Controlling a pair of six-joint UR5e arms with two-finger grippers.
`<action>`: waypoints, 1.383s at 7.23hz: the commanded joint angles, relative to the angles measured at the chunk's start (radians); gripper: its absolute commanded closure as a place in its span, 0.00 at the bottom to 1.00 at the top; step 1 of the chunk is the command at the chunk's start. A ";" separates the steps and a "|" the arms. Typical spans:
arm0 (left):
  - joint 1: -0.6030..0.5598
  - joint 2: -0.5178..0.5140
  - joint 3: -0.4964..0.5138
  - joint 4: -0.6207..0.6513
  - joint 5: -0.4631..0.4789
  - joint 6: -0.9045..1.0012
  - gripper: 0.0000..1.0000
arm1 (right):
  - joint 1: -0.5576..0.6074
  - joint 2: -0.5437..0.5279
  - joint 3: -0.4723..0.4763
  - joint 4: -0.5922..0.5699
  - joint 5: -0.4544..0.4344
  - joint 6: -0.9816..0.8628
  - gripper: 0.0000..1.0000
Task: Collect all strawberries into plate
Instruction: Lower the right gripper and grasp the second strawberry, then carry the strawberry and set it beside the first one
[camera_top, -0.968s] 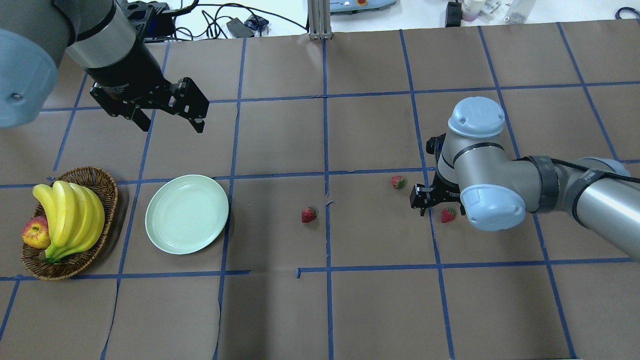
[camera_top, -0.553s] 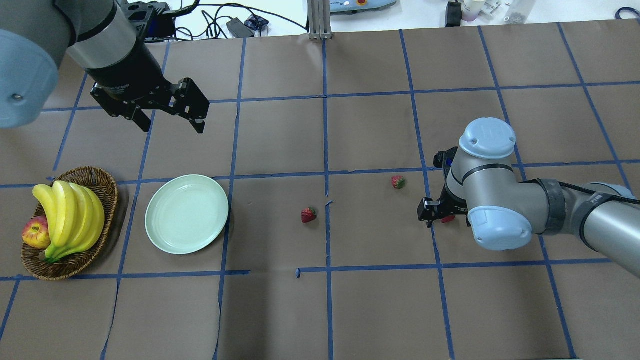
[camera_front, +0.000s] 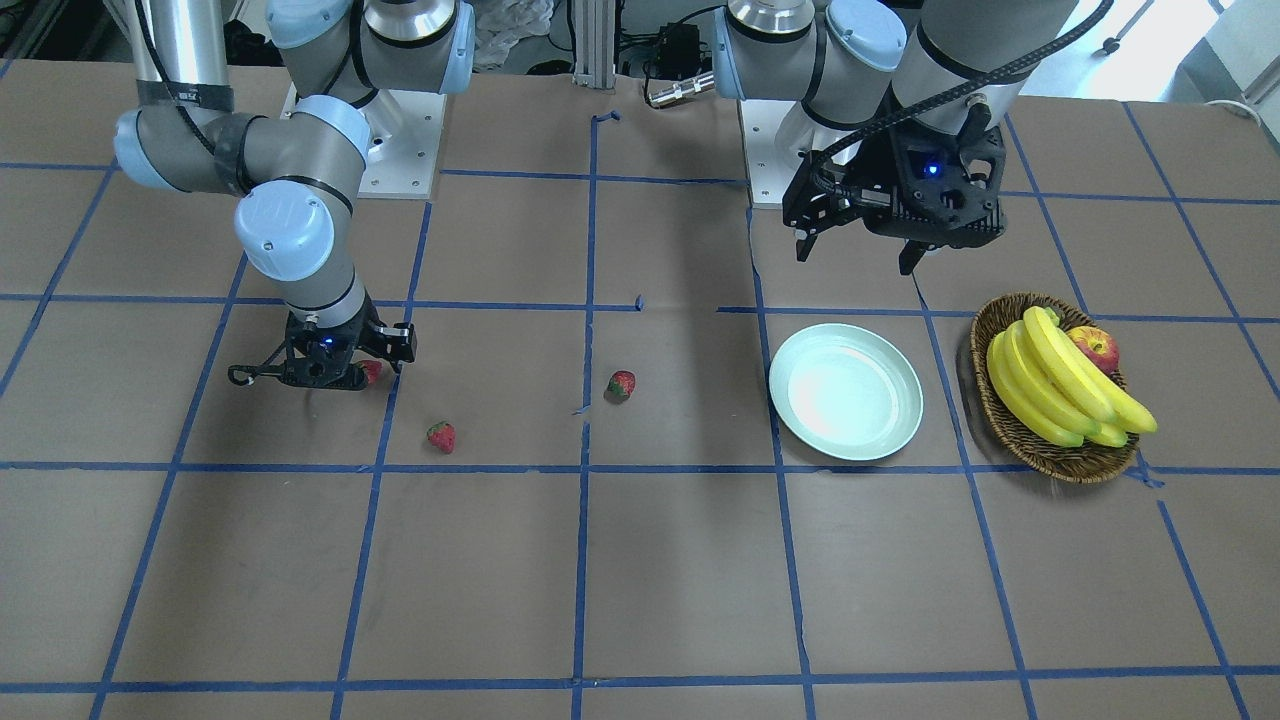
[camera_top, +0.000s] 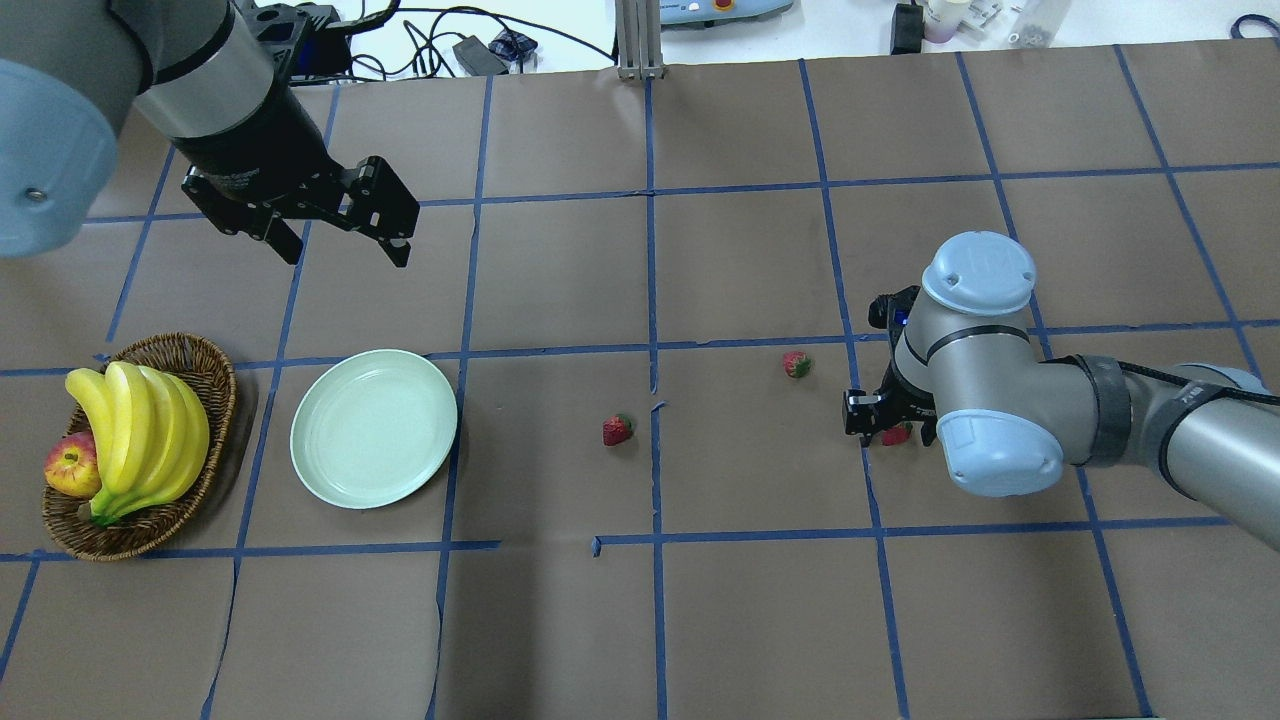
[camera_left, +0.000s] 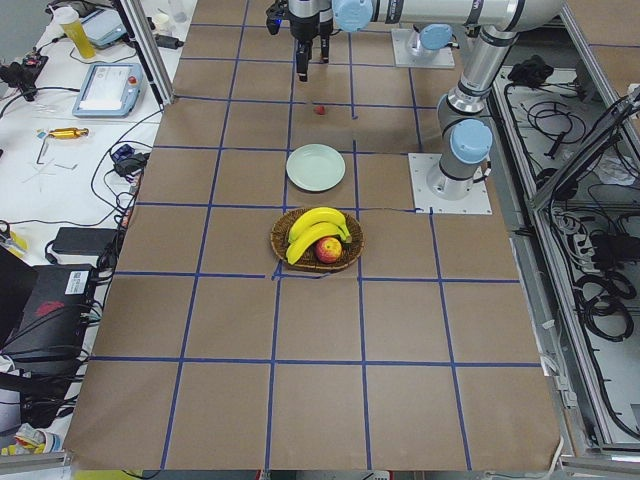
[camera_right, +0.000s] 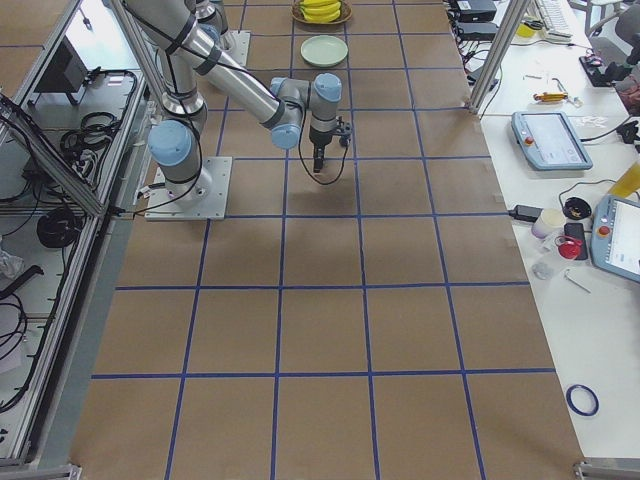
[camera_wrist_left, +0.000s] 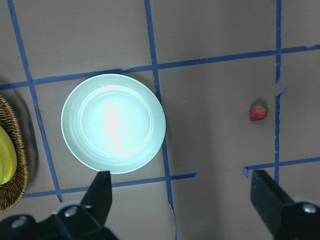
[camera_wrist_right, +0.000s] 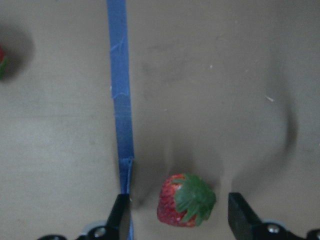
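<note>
In the overhead view, lower left, the basket (camera_top: 215, 375) holds bananas (camera_top: 140, 425) and an apple (camera_top: 70, 467). Just right of it my plate (camera_top: 373, 428) has nothing in it. All three strawberries lie on the table (camera_top: 760, 620): one (camera_top: 618, 429) near centre frame, one (camera_top: 796, 364) up and to its right, and one (camera_wrist_right: 185, 200) between my right fingers (camera_wrist_right: 120, 217).

Since a second ago my right wrist has shifted toward the lower right and settled over that third berry. The plate, the basket, the other two berries and my left arm have not moved.

My right gripper (camera_wrist_right: 177, 207) points straight down, low at the table, jaws apart with a gap on each side of the berry. Farther off, upper left, my left gripper (camera_top: 343, 245) hangs high beyond the plate, jaws wide apart and holding nothing.
</note>
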 joint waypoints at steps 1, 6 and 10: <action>0.000 0.000 0.000 0.000 -0.002 0.001 0.00 | 0.001 0.003 0.000 -0.006 0.000 0.006 1.00; 0.000 0.000 0.000 0.000 -0.002 0.001 0.00 | 0.225 0.024 -0.181 0.016 0.022 0.320 1.00; 0.000 -0.002 0.002 0.000 0.000 -0.002 0.00 | 0.571 0.238 -0.489 0.027 0.057 0.769 1.00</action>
